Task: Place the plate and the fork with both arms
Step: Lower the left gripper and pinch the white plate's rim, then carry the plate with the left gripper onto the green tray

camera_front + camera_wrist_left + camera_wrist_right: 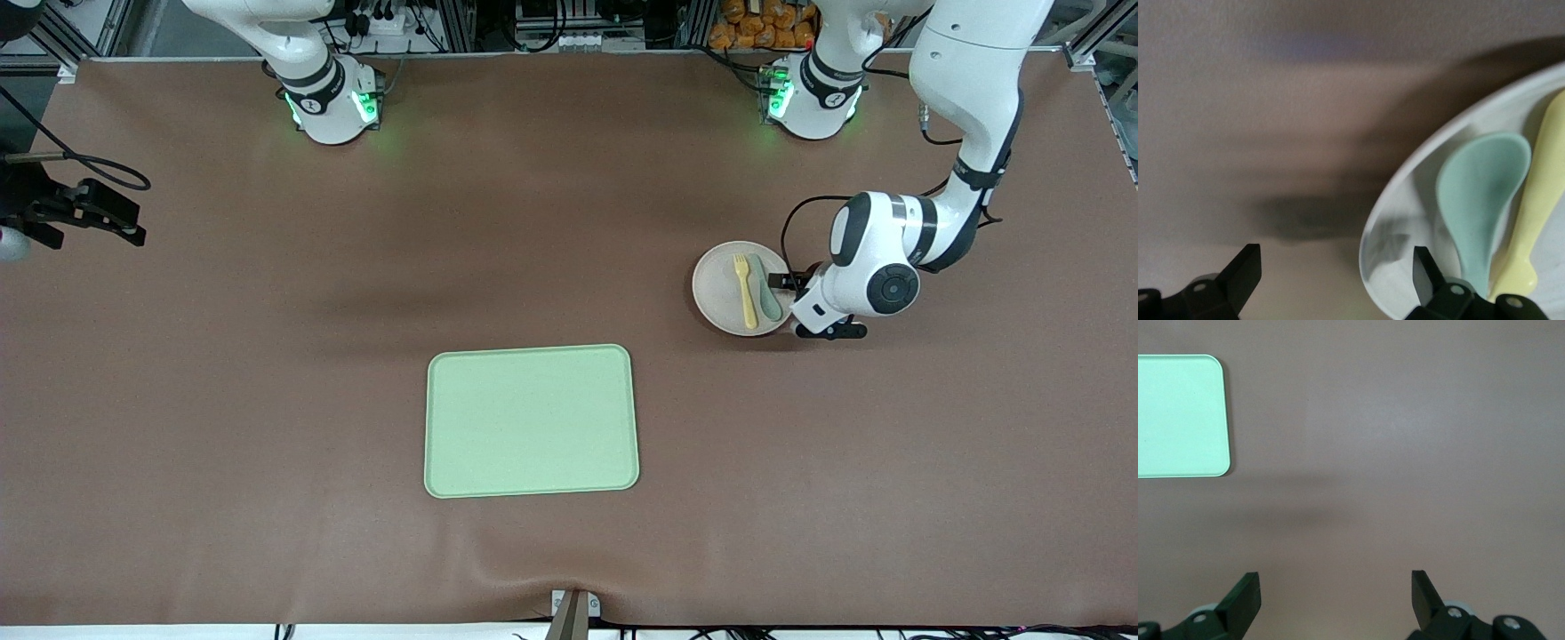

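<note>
A rectangular light-green tray [532, 420] with rounded corners lies flat on the brown table [222, 400]. A grey-green spoon [764, 286] lies well apart from the tray, toward the left arm's end and farther from the front camera.

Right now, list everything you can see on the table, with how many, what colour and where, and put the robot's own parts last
plate: one, off-white, on the table toward the left arm's end, farther from the front camera than the tray
fork: one, pale yellow, lying in the plate
spoon: one, grey-green, lying in the plate beside the fork
tray: one, light green, rectangular, mid-table, nothing on it
table: one, brown surface
left gripper: one, black, open, low at the plate's rim, one finger over the plate
right gripper: one, black, open, waiting over bare table at the right arm's end
arm bases: two, white with green lights, along the edge farthest from the front camera
</note>
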Controlling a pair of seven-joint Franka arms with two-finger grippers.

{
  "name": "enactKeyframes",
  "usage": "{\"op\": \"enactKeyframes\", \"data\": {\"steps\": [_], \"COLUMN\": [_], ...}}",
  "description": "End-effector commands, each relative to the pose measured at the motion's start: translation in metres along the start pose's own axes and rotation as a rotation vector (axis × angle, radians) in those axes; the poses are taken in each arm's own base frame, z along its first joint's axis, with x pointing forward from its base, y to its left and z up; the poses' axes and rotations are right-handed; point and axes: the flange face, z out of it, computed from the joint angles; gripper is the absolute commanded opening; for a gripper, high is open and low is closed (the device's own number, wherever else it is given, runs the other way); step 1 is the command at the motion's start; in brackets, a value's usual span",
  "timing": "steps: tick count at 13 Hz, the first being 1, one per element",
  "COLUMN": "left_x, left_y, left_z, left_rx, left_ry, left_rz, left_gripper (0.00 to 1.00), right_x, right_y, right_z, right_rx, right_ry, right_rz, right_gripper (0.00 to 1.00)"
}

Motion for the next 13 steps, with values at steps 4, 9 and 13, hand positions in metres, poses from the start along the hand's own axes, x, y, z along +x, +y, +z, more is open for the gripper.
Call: {"op": "enactKeyframes", "data": {"steps": [4, 9, 13], "left_x": [0.004, 0.007, 0.016], "left_y": [0.009, 0.009, 0.008], "left_z": [-0.006, -0.013, -0.032], "left_rx": [0.016, 0.012, 0.002], "left_ry": [0.034, 0.049, 0.089], "left_rz": [0.019, 0.018, 0.015], "left_gripper": [0.24, 0.0, 0.0], "right_x": [0.002, 0.002, 0.002], "right_y": [0.002, 0.003, 0.002], "right_z": [-0.003, -0.003, -0.003], "right_rx": [0.0, -0.002, 0.0], "right_ry": [-0.001, -0.001, 0.001], "right_rz": [0.014, 0.016, 0.014], "right_gripper": [1.0, 1.0, 1.0]}}
